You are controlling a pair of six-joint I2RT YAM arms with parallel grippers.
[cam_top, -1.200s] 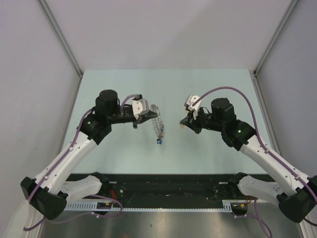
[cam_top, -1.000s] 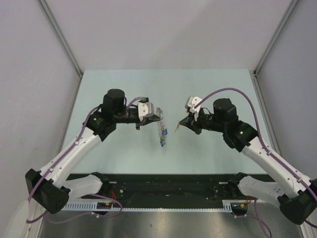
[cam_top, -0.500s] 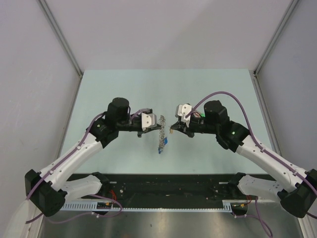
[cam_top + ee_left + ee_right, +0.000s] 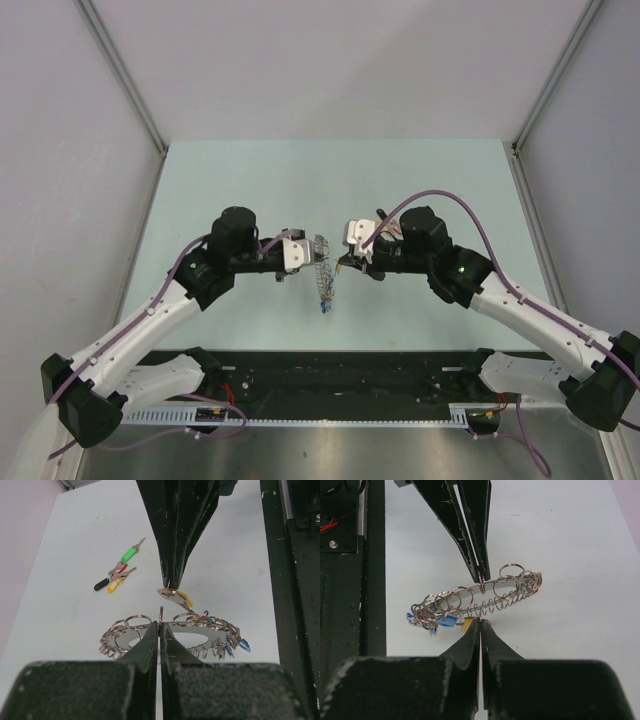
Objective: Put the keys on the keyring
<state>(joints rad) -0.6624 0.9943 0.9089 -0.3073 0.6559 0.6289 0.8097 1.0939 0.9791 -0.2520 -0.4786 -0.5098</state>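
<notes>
Pale green tabletop [image 4: 250, 180], keyring [image 4: 465, 594] held above it.
Your left hand [image 4: 160, 626] is clamped on the keyring's rim; your right hand [image 4: 480, 625] pinches a yellow key [image 4: 183, 596] just beside it.

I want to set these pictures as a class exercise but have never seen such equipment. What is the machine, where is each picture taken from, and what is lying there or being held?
These are two robot arms bolted at the near edge of a table, each ending in a two-finger gripper. One picture looks down from above; the other two come from cameras on the wrists, so each shows its own dark fingers at the bottom. The left gripper is shut on the rim of the keyring, a flat metal ring fringed with small wire rings. The right gripper pinches a yellow-headed key right beside it. Blue-headed keys already hang from the ring. A loose bunch of keys, with green, black and yellow heads, lies on the table.
</notes>
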